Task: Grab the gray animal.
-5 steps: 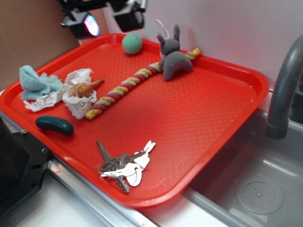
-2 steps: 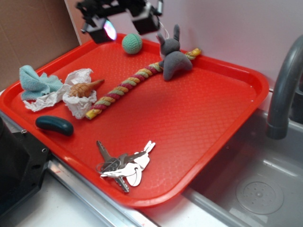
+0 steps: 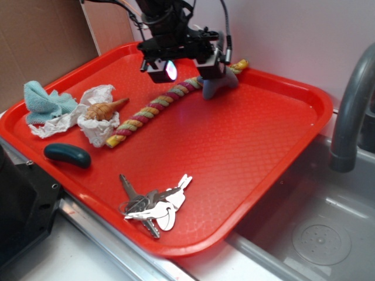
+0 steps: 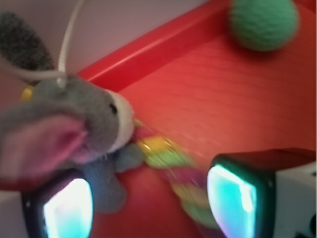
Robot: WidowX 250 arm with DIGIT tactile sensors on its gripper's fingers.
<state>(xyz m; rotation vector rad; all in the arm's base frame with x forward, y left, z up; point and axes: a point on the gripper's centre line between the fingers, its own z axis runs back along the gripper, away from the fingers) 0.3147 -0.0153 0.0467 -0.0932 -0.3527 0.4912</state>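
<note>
1. Outside, the gripper (image 3: 188, 66) hangs with fingers apart over the gray animal (image 3: 218, 85) at the red tray's (image 3: 246, 146) far edge, hiding its head.
2. Close up, the gray animal (image 4: 81, 129) sits upright, ears up, face turned right, above one finger (image 4: 67, 206).

A black arm (image 3: 161, 14) with looping black cables (image 3: 224, 29) is seen. The gripper (image 3: 187, 64) is formed of two blocky black fingers (image 3: 159, 69), each faced with a glowing cyan-white pad (image 4: 230, 201).
</note>
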